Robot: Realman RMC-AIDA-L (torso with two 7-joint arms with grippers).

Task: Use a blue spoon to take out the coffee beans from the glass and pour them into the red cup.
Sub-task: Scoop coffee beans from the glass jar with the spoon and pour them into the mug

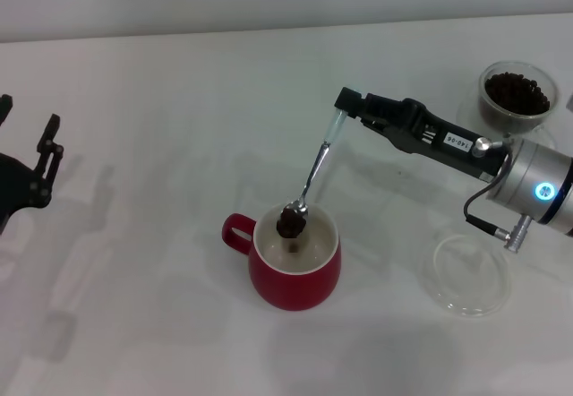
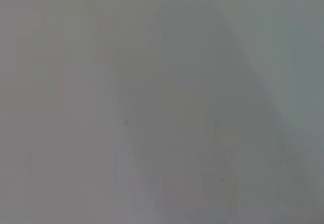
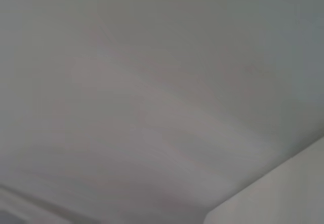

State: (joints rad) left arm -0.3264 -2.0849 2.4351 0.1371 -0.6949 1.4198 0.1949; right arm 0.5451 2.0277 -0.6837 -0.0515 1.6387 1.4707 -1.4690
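Note:
In the head view my right gripper [image 1: 346, 106] is shut on the pale handle of the blue spoon [image 1: 315, 168]. The spoon slants down to the left, and its metal bowl hangs over the mouth of the red cup [image 1: 295, 266]. Dark coffee beans [image 1: 292, 220] fill the spoon's bowl. The glass [image 1: 515, 100] stands at the far right, behind my right arm, with a heap of beans inside. My left gripper [image 1: 31, 159] is parked at the left edge, far from the cup. Both wrist views show only blank pale surface.
A flat clear round dish [image 1: 471, 275] lies on the white table [image 1: 161, 127] to the right of the red cup, under my right forearm. The cup's loop handle [image 1: 237, 232] points left.

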